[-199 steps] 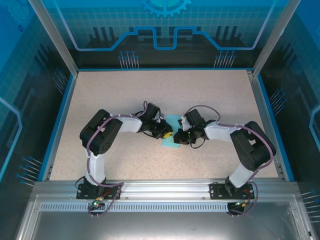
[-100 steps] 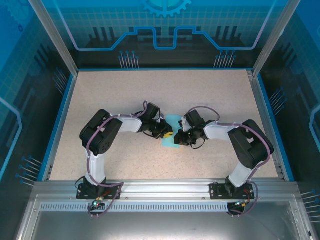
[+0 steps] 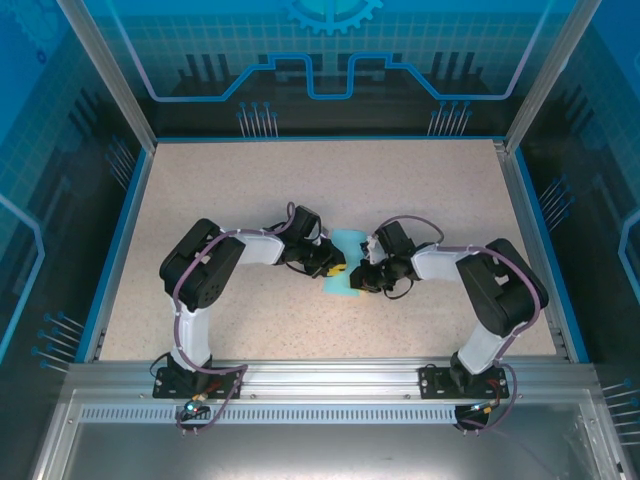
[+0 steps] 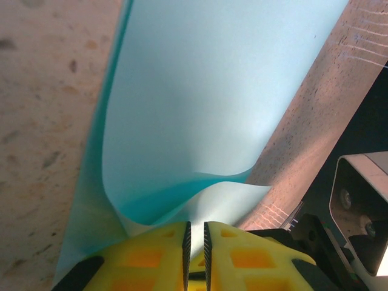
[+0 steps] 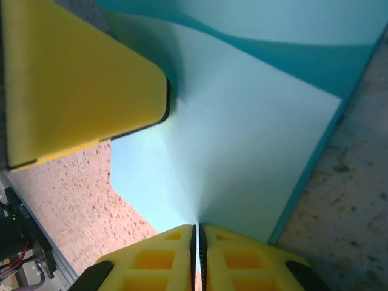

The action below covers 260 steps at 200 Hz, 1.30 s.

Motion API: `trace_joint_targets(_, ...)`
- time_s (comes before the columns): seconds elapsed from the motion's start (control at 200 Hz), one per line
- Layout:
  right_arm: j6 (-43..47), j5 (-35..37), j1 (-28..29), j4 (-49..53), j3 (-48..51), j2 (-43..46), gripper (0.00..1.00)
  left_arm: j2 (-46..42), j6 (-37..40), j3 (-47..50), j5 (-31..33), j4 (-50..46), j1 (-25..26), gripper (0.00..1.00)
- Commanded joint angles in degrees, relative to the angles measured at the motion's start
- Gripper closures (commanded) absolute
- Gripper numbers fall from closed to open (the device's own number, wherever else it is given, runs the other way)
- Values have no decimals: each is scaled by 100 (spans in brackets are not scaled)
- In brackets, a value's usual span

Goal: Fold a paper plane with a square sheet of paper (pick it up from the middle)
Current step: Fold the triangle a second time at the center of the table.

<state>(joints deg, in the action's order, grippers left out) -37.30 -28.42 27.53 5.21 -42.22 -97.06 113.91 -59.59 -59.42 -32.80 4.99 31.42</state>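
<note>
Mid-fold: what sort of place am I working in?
Probably a lab or demo robot cell: a speckled table boxed in by an aluminium frame, blue graphic panels behind, and a light-cyan paper sheet mid-table.

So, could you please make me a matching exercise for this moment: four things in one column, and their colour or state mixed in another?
1 left gripper
2 right gripper
3 square sheet of paper
4 table

a speckled beige
b shut on the paper's right side
c light cyan, curled
d shut on the paper's left side

Pairs: 1-d, 2-b, 3-c, 4-a
</note>
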Motion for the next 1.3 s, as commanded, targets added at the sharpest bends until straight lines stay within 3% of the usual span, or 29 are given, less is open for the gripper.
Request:
trace_joint_targets(0.0, -58, -356, -86, 161, 96, 196, 87, 336, 143, 137, 265, -306, 66, 83)
trace_joint_targets(0.22, 18, -280, -81, 317, 100, 145, 86, 341, 142, 132, 254, -308, 66, 83)
trace_joint_targets(0.42, 157, 274, -90, 636, 201, -65, 87, 352, 147, 132, 262, -299, 66, 83)
trace_joint_targets(0.61, 129, 195, -116, 560, 225, -150, 87, 376, 160, 123, 274, -329, 65, 83)
trace_joint_targets(0.975, -137, -372, -101, 306, 131, 496, 85, 387, 169, 115, 265, -334, 65, 83)
trace_joint_targets(1.295, 11, 80, -83, 639, 182, 29, 86, 387, 171, 98, 265, -340, 65, 83)
